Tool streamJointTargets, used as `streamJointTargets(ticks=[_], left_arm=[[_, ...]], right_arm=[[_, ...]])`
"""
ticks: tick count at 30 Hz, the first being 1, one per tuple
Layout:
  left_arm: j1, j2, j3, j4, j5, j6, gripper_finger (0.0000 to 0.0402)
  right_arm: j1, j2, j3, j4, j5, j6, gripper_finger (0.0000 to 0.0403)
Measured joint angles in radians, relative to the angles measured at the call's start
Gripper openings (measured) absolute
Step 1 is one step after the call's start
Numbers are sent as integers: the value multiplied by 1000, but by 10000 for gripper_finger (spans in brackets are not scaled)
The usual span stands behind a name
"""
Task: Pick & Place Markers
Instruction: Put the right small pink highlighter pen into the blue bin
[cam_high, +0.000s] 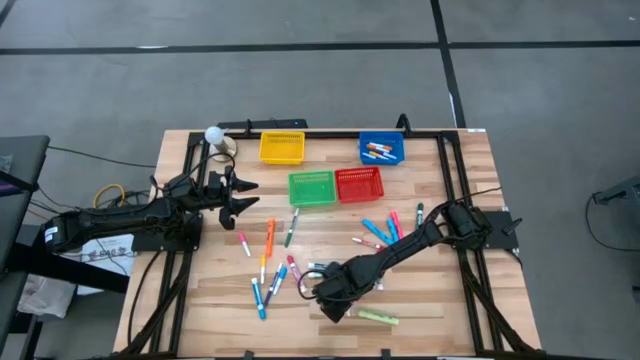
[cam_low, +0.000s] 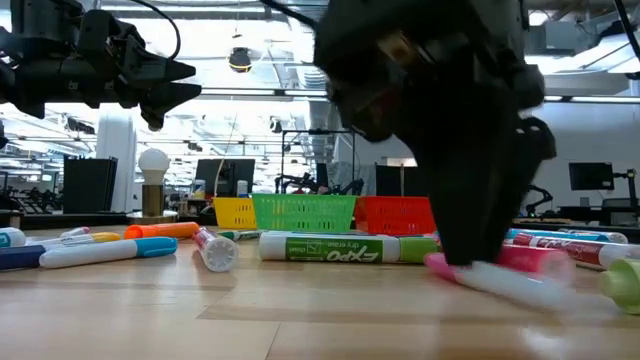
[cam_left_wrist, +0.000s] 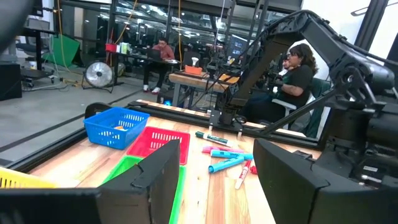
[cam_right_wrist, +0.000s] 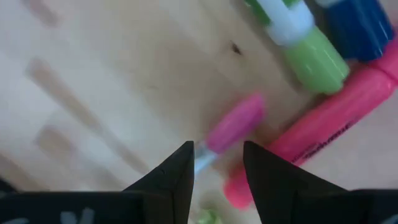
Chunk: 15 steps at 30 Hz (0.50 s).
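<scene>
Sorting has barely begun, judging by the layout. The blue basket (cam_high: 382, 150) holds about four markers; the yellow basket (cam_high: 281, 148), green basket (cam_high: 311, 188) and red basket (cam_high: 359, 184) appear unfilled. Roughly twenty markers (cam_high: 270, 262) lie loose on the bench (cam_high: 470, 300) (exact count uncertain). The right gripper (cam_right_wrist: 216, 163), fingers apart, straddles a pink marker (cam_right_wrist: 236, 122) on the bench. The left gripper (cam_high: 243, 197) hovers with fingers apart, holding nothing.

Ahead of my left gripper (cam_left_wrist: 211, 180), beyond the wooden table (cam_left_wrist: 205, 205), a grey floor (cam_left_wrist: 43, 118) holds a standing fan (cam_left_wrist: 98, 75), desks and seated people (cam_left_wrist: 297, 81).
</scene>
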Motion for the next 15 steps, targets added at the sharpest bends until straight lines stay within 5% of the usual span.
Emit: streamJointTargets(ticks=[15], left_arm=[[0,0,0,0,0,0,204]], right_arm=[[3,-5,-46,43,8,32,114]])
